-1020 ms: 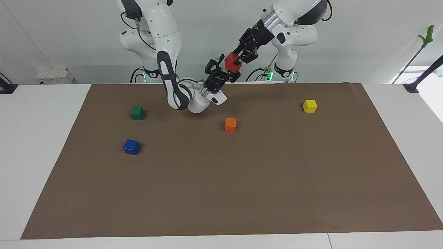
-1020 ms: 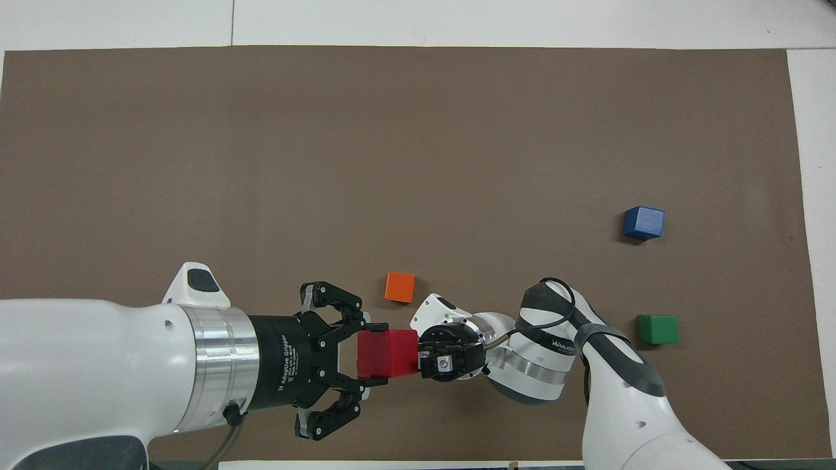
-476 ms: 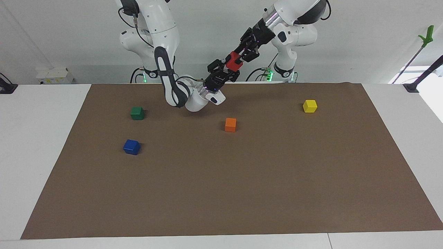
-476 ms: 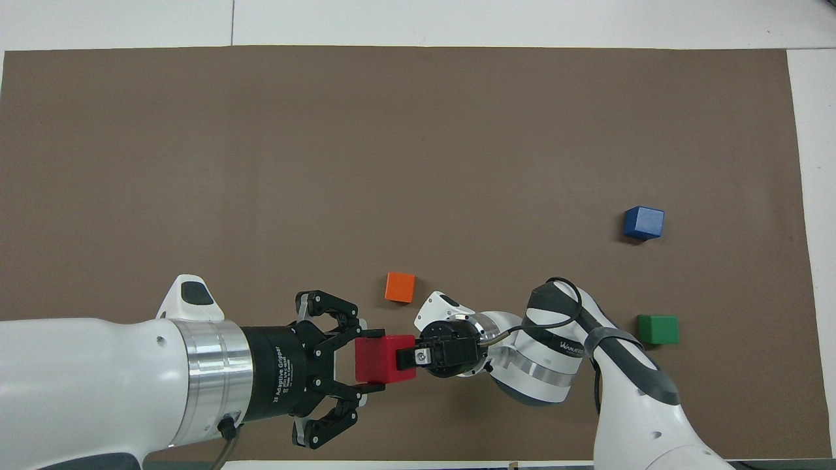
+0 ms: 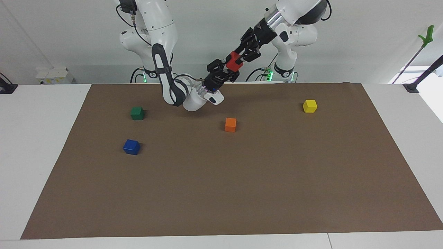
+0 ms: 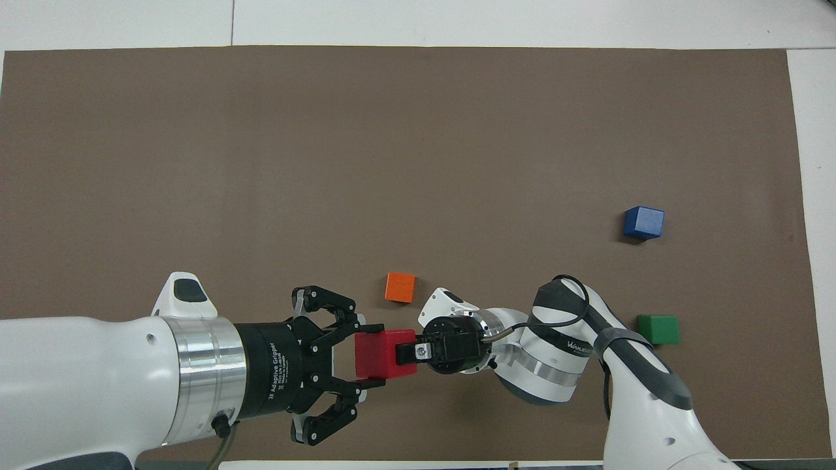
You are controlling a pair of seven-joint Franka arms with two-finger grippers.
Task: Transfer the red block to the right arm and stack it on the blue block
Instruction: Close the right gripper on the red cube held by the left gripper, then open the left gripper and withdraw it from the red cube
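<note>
Facing: I see red block (image 5: 234, 63) airborne over mat's robot-side edge, clamped by both left gripper (image 5: 240, 59) & right gripper (image 5: 226, 67); fingertips hard to separate. Overhead: left arm cut off, block partly covered; blue block (image 6: 643, 222) alone toward right arm's end

A robotics lab is showing here: two white arms (image 5: 162, 41) standing at twelve o'clock over a brown mat (image 5: 242, 180), blank wall (image 5: 363, 41) backing them.
</note>
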